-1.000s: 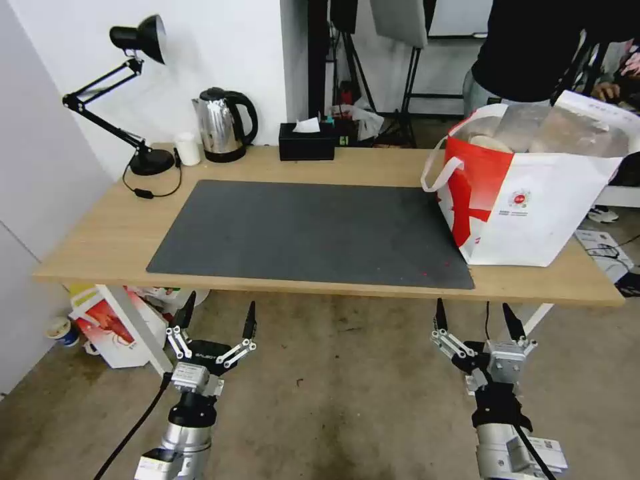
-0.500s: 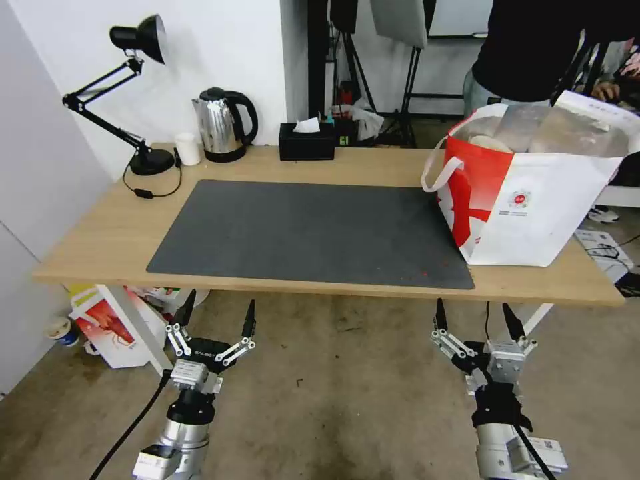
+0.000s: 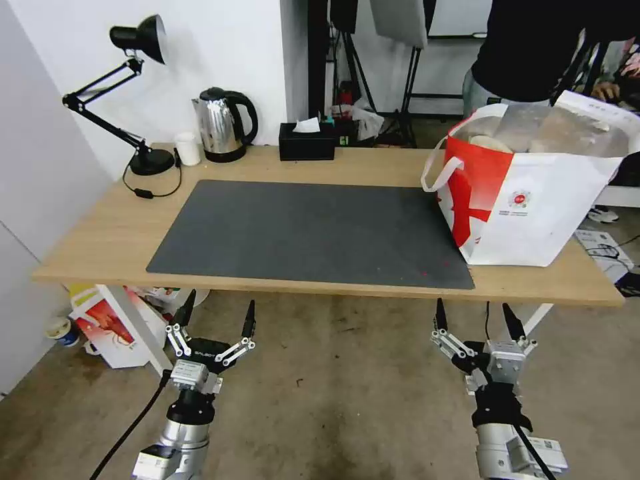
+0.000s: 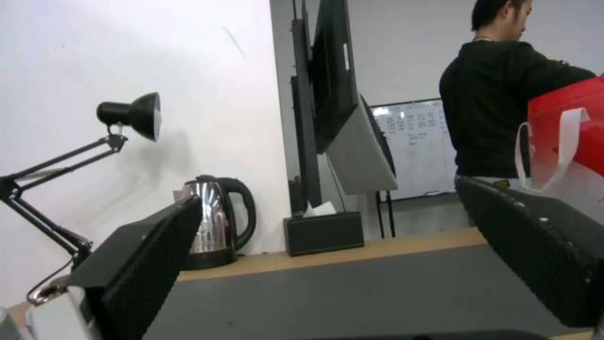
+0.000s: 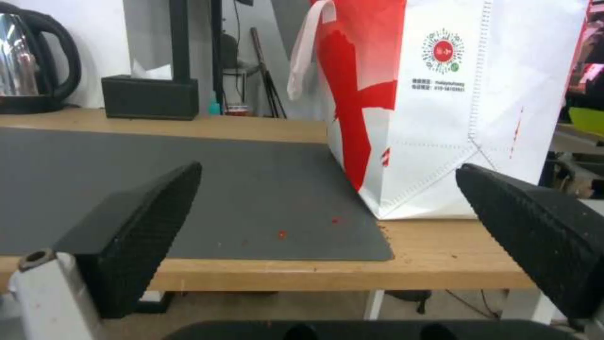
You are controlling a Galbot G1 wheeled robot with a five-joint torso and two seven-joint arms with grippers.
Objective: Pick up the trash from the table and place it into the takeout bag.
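In front of the table's near edge and above tabletop height, left gripper [image 3: 217, 320] has its fingers spread wide, nothing between them; right gripper [image 3: 477, 319] same, fingers apart and empty, in front of the near right part of the table [image 3: 100, 240]. Both point forward, the left tilted somewhat up, well apart from each other, over bare concrete floor. On the table: grey mat [image 3: 313, 230] covering the middle, a few red specks on its near right corner. Bag [image 3: 533, 200] stands upright at the right end, its near left corner on the mat's right edge, rest on wood; red panel and white loop handle face left, round red logo on the white side. Bag mouth is open, silvery lining visible, and a pale round bowl [image 3: 490, 143] sits inside near the left rim; other contents too unclear to name. In the right wrist view the bag [image 5: 453, 108] is straight ahead between the finger pads, just past the mat corner. Along the far edge: tissue box [image 3: 307, 141], kettle [image 3: 223, 125], white cup [image 3: 188, 148], desk lamp [image 3: 137, 87] at the far left. Left wrist view looks across the mat at kettle and lamp.
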